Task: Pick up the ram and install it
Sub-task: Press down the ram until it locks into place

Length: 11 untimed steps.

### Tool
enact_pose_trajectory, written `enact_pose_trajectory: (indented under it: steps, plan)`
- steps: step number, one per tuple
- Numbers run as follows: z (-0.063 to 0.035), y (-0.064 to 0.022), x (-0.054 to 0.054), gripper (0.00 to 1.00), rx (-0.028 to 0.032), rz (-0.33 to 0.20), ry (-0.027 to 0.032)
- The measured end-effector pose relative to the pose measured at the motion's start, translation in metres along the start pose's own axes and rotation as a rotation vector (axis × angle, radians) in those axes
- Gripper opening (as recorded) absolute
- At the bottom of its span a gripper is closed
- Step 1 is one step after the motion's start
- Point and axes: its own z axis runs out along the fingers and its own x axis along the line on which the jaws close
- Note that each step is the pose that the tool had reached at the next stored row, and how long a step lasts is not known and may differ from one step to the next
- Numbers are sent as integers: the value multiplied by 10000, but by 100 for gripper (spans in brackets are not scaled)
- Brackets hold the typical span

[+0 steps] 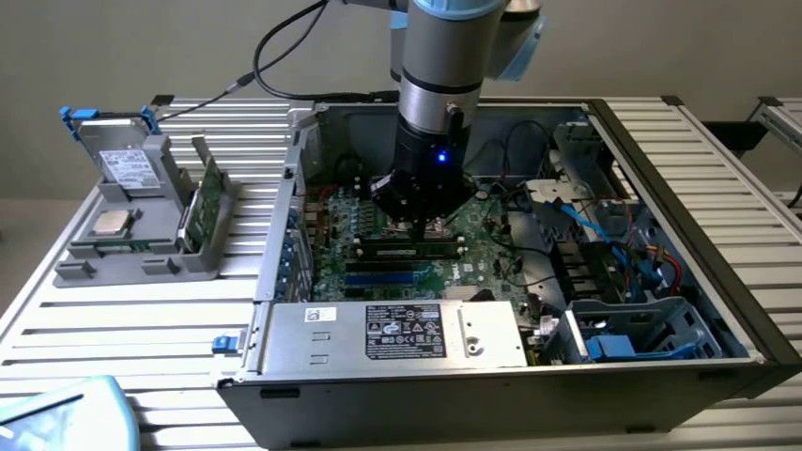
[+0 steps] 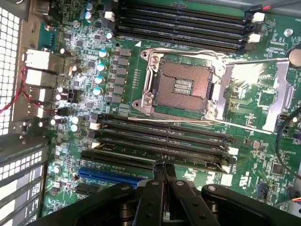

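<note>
Gripper (image 2: 163,165) fingers were pressed together with nothing between them, their tips down on the ram (image 2: 155,153). The ram lay seated in one of the black slots (image 2: 162,132) near the blue slot (image 2: 115,176), so the closed tips probably served to push it down into the slot, not to hold it. In the exterior view the gripper (image 1: 424,224) stood straight above the ram (image 1: 408,250), which showed as a long dark stick with a label, lying across the motherboard (image 1: 483,230). A vertical approach made sense there, because the slot takes the stick only from above.

Beside the slots the socket (image 2: 181,84) was open and empty, its metal cover (image 2: 254,92) swung aside. More slots (image 2: 181,26) on its far side looked empty. The board sat inside the open case (image 1: 701,197), with the power supply (image 1: 394,334) at the near edge. Outside the case, on the exterior view's left, a grey holder (image 1: 138,230) kept a silver chip (image 1: 111,223) flat and a green card (image 1: 207,202) upright and within reach on the table (image 1: 126,319).
</note>
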Motion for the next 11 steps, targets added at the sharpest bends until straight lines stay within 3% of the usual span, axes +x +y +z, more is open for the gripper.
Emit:
enact_pose_trajectory:
  steps: [11]
  plan:
    - [13,0,0,11,-48,1256,-4]
